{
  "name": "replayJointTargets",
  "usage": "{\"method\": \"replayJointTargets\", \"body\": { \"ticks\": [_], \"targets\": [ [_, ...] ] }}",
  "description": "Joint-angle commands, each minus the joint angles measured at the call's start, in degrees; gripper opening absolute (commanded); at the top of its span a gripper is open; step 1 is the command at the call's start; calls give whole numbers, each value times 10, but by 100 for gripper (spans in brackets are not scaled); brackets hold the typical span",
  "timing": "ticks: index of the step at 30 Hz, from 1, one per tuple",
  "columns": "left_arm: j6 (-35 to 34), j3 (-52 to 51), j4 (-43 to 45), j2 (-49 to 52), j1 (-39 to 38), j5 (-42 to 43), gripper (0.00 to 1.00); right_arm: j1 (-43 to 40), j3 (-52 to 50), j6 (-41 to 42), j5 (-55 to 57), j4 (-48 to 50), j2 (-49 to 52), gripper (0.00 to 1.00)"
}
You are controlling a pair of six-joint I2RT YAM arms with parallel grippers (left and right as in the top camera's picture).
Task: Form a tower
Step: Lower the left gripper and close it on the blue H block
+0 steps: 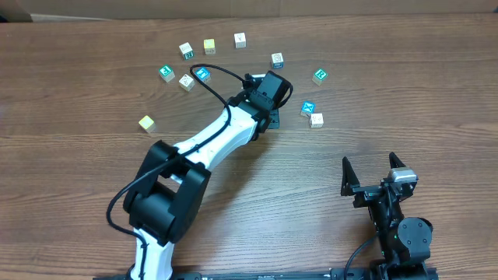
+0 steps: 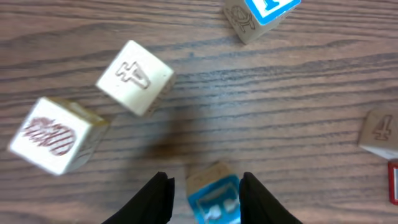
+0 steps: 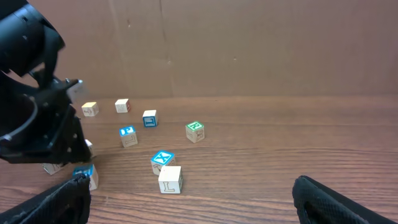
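The wooden counter [image 1: 78, 194] carries the left arm [image 1: 210, 144], stretched out among single cubes [image 1: 209, 46]; no tower is stacked yet. The right hand [image 1: 369, 162] gapes wide. The left hand [image 2: 204, 180] straddles a blue-faced cube [image 2: 214, 202]; I cannot tell whether it grips.

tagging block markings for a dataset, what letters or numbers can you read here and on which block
"4": top of the pale tilted cube, left wrist view.
"4": side of the cube at the right edge, same view.
"X": likely, blue-faced cube, right wrist view.
"L": likely, pale cube in front of it.
Too blurred or small: red-printed cube, blue cube at the bottom edge, everything in the overhead view.
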Motion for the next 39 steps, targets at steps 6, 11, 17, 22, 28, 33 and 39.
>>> {"method": "replayJointTargets", "body": {
  "ticks": [6,11,17,22,28,33,39],
  "targets": [
    [5,10,-39,-46,3,33,50,3,-6,2,0,3,1,100],
    [37,10,-15,-46,3,120,100,3,-6,2,0,3,1,100],
    [-17,10,-13,-44,1,102,83,3,-6,2,0,3,1,100],
    [-61,7,-20,-39,-11,23,75,3,-6,2,0,3,1,100],
    [-96,7,-22,-20,-24,-9,68,3,-6,2,0,3,1,100],
    [-122,7,-12,4,-24,-32,71,3,-6,2,0,3,1,100],
    [-122,7,8,19,-25,-32,66,3,-6,2,0,3,1,100]
  ]
}}
